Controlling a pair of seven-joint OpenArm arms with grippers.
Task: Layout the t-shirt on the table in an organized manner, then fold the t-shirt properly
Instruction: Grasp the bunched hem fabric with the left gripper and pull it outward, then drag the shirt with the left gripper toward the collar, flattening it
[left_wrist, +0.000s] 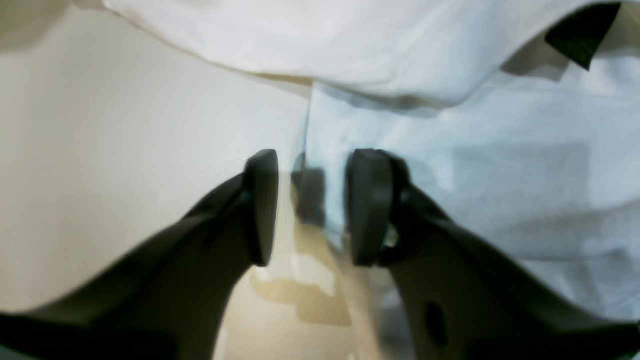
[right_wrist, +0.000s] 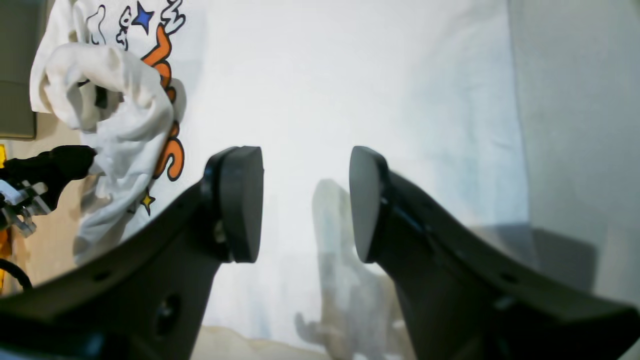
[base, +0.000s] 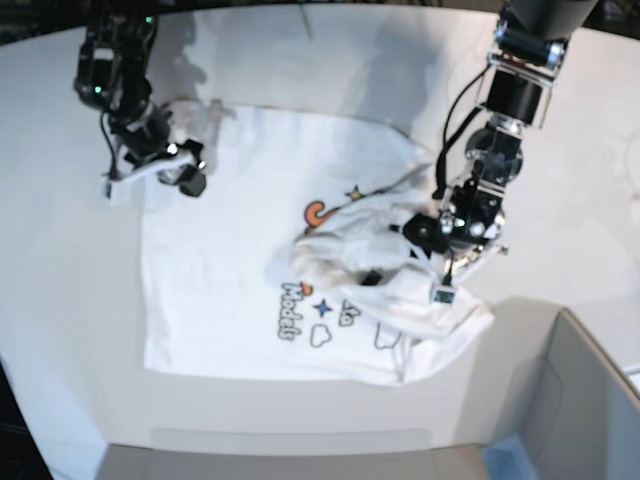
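- White table (base: 60, 300) fills the base view, with a grey box-like corner piece (base: 590, 400) at its near right edge.
- On the table lies the t-shirt (base: 220, 300), print up; one half lies flat, while the half by the left arm is heaped up over the graphic.
- Left tool (left_wrist: 310, 205) sits low at a cloth edge where shirt meets bare table. Its pads stand apart, one on each side of that edge, with a gap between them. I cannot tell whether any cloth is pinched yet.
- Right tool (right_wrist: 305, 205) hovers over the flat corner of the shirt, pads apart and gripping nothing.
- Step in hand, as I judge it: laying the shirt out, starting with the bunched side.
- To do it well, the left tool should catch only the top layer at the hem and draw it outward, away from the print, so the heap unrolls rather than drags.
- The right tool could pin the flat corner so the shirt does not slide.
- Open table lies beyond the left arm. The box corner stands near the bunched corner, so pull away from it.
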